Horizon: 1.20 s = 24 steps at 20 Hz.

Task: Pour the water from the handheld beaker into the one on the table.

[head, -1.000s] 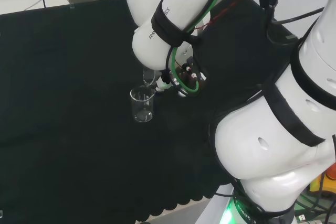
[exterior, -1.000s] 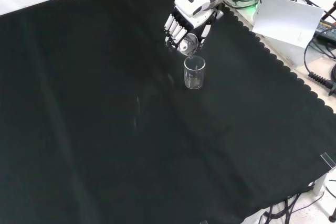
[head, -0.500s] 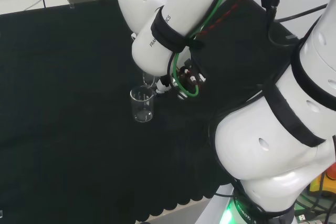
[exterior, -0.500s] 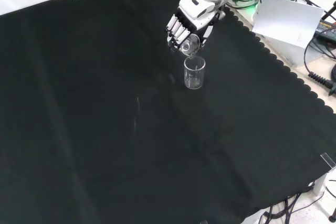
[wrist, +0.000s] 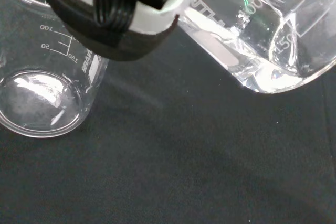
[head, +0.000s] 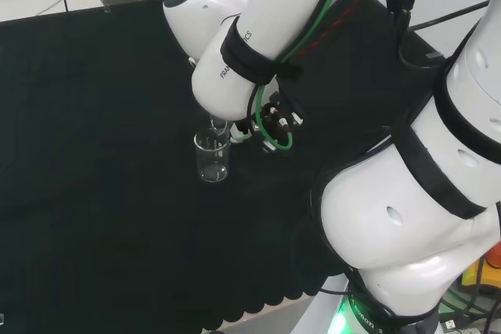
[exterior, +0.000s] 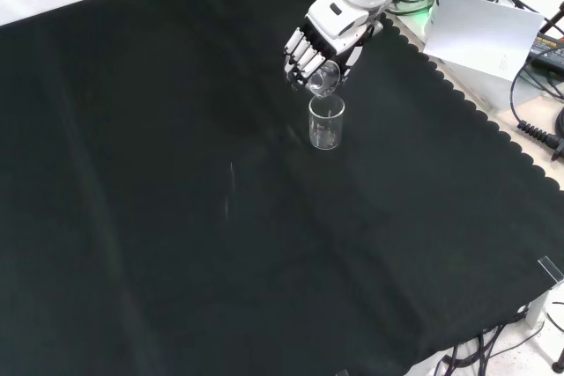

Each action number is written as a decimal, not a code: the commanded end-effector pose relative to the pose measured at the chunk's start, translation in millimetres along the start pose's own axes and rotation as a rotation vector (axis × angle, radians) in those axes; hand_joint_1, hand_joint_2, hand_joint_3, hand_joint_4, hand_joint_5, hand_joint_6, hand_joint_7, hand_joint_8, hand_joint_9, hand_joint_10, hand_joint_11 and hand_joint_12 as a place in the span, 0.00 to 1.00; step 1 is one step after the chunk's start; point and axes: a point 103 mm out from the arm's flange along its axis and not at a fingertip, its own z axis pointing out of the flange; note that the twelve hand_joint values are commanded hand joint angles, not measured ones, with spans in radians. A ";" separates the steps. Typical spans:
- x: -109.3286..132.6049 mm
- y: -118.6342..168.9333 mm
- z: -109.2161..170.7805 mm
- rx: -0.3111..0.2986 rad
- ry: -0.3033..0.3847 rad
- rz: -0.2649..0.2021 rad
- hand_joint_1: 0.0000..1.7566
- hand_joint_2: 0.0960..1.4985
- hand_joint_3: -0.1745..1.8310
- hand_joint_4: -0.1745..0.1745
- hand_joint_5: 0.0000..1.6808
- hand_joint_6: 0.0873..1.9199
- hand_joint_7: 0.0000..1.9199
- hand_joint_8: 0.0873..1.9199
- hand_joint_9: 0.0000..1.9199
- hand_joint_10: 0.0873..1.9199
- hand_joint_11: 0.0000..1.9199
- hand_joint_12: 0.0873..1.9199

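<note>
Over the last second the hand (exterior: 324,34) was carried slightly to the right in the front view, and the held beaker (exterior: 322,82) was moved a little with it. In the head view the arm's forearm link (head: 235,60) was swung leftward, toward the standing beaker (head: 212,157).

A clear glass beaker (exterior: 326,121) stands upright on the black cloth; a second clear beaker (exterior: 322,82) hangs tipped just above its rim, mouth angled downward, water pooled at its low side
</note>
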 end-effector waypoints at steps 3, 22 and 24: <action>2.2 0.7 -4.4 -0.009 -0.025 -0.003 0.75 0.66 0.00 0.17 0.78 0.17 0.85 0.00 0.75 0.38 0.66 0.45; 5.2 -1.5 -7.2 -0.011 -0.095 -0.010 0.75 0.66 0.00 0.17 0.77 0.17 0.85 0.00 0.74 0.38 0.66 0.45; 4.9 -1.2 -7.3 -0.008 -0.098 -0.008 0.75 0.66 0.00 0.17 0.77 0.17 0.85 0.00 0.74 0.38 0.66 0.45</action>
